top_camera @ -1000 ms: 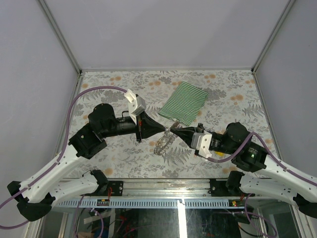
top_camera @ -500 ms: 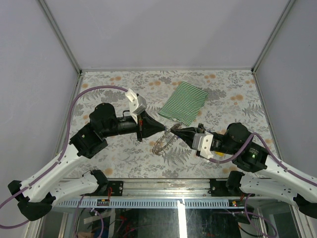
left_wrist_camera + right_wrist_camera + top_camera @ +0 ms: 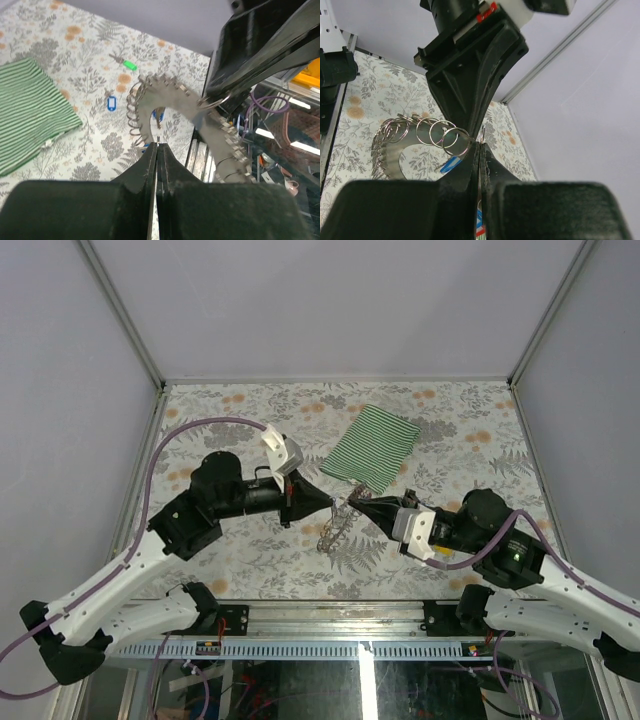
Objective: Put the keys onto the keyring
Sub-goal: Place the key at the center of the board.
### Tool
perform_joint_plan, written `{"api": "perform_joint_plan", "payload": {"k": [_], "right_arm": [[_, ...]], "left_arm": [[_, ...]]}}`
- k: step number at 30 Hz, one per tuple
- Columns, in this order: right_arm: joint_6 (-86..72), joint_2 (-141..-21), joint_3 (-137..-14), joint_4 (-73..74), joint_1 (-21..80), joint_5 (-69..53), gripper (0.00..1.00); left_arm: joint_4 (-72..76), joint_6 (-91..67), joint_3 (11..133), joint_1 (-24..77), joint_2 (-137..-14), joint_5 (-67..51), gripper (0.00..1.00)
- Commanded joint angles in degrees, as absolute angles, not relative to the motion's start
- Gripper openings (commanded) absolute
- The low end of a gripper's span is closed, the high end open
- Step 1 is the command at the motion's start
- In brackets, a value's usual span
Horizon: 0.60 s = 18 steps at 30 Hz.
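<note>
The keyring (image 3: 334,529), a grey band strung with many small silvery rings, hangs above the table where both grippers meet. My right gripper (image 3: 353,502) is shut on one of its small rings (image 3: 217,101); the band shows in the right wrist view (image 3: 415,136). My left gripper (image 3: 338,503) is shut, tip to tip with the right one, pinching a thin metal loop (image 3: 157,138) with the edge of a blue key (image 3: 147,146) beside it. A blue key (image 3: 111,103) and a green tag (image 3: 129,64) lie on the table. A red-and-blue tag (image 3: 479,223) shows between my right fingers.
A green-and-white striped cloth (image 3: 373,445) lies on the floral table top (image 3: 230,410) just behind the grippers. Grey walls close in the back and both sides. The metal rail (image 3: 330,615) runs along the near edge.
Both gripper tips and the hanging keyring have hardly moved. The left arm has come down slightly. Both grippers stay shut.
</note>
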<state>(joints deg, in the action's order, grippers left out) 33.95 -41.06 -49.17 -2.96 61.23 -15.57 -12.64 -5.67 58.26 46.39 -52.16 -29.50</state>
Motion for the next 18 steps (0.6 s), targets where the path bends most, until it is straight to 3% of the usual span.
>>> {"api": "perform_joint_plan", "payload": {"k": [1,13,18], "right_arm": [[34.0,-38.3,-49.8,-5.0,61.7,-13.3,0.0],[34.4,-33.5,-49.4,2.3,61.7,-9.6,0.0],[33.6,-33.4,-49.9,5.9,61.7,-11.0,0.0]], "left_arm": [[-13.4,-4.7,55.2,46.4,-53.2,-27.5,0.0],[-10.8,-8.8,43.2,46.3,-64.7,-24.1,0.0],[-8.4,-7.2,41.2,46.3,-69.5,-22.1,0.05]]}}
